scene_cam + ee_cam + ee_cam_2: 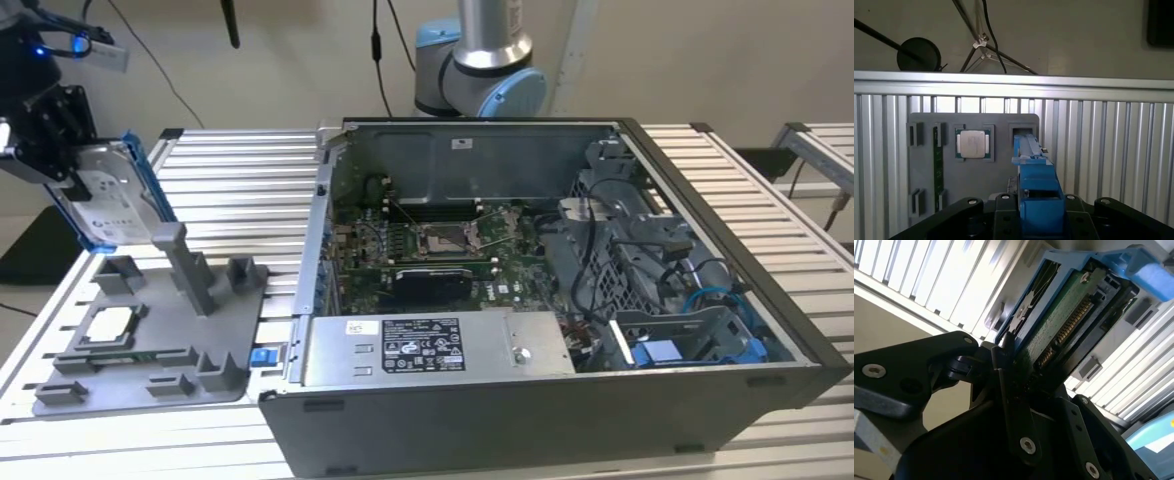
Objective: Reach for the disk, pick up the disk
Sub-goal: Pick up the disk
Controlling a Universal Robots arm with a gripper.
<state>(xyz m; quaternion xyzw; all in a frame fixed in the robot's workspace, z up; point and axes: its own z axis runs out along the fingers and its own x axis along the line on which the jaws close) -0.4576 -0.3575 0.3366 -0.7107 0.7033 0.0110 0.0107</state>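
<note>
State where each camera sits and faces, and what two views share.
Exterior view: off the arm, looking down over the open computer case and grey tray; arm base and gripper show.
Second wrist view: on the wrist, looking along the gripper at the disk's circuit-board side.
First wrist view: on the wrist, looking past the disk's blue rail onto the grey tray and chip.
Shared: all three show the disk held in the gripper.

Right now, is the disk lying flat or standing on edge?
On edge, slightly tilted: in the exterior view the disk faces sideways, its upper end held in the gripper.
</note>
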